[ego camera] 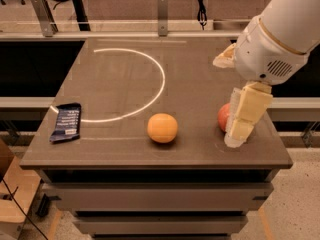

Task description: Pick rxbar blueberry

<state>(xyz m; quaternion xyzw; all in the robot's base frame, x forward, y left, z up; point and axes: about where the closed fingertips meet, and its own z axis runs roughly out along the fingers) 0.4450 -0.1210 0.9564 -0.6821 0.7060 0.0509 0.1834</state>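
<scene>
A robot's gripper (235,140) hangs well above the right front corner of the table (125,156), just in front of a red apple (223,115). The blue snack bar (66,122) it is meant to pick lies flat at the far left edge, well apart from it.

The likely trouble lies in the crossing. The gripper is beside the wrong thing, and a low sweep to the left could clip the apple or the orange (162,128) that sits between it and the bar. Either fruit would probably roll if struck. The bar looks thin and slick and lies close to the table's left edge, so a shallow or off-centre approach could skate over the wrapper. It could also nudge the bar off the side instead of catching it.

The white arm (280,29) enters from the upper right, its wrist bent so the gripper slopes down and a little to the left. The tips are well above the tabletop and hide part of the apple. Whether the jaws are spread or pressed together cannot be told from this angle; nothing is seen held in them
</scene>
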